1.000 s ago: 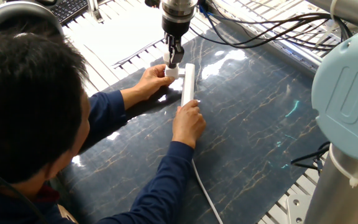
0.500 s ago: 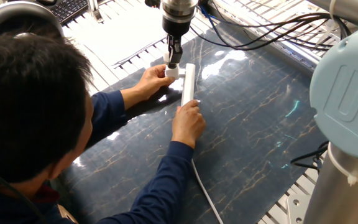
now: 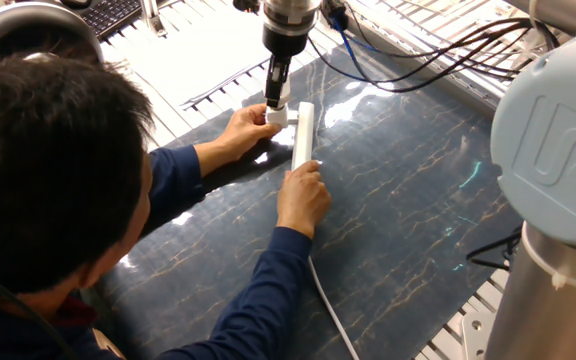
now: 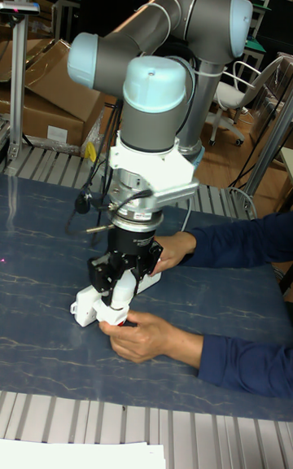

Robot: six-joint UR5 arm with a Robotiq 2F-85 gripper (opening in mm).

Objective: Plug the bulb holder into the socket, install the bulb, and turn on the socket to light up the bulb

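White bulb point(image 3: 277, 96) gripped between the two fingers point(image 3: 279, 86) of the gripper point(image 4: 119, 286), dome up inside the fingers, neck pointing down. Directly under it a small white bulb holder point(image 3: 278, 117), sitting at the far end of the socket point(image 3: 303, 135); cannot tell whether bulb and holder already touch. Socket standing on its long edge on the dark marbled desk point(image 3: 418, 200), long side running away from the person, white cord point(image 3: 330, 310) leaving its near end toward the front edge.

Fingers narrow, closed around the bulb, pointing straight down from the arm point(image 4: 155, 94). In the tall view the same bulb point(image 4: 119, 294) seen low between the dark fingers, just above the white strip point(image 4: 85, 306).

Two hands of a person on the socket: one hand point(image 3: 243, 128) beside the holder, touching it from the side; other hand point(image 3: 304, 195) pressing on the near part of the strip. Dark blue sleeves point(image 3: 268, 290) on both arms. Head with black hair point(image 3: 48, 170) filling the left of the fixed view. Black cables point(image 3: 418, 55) hanging behind the gripper.
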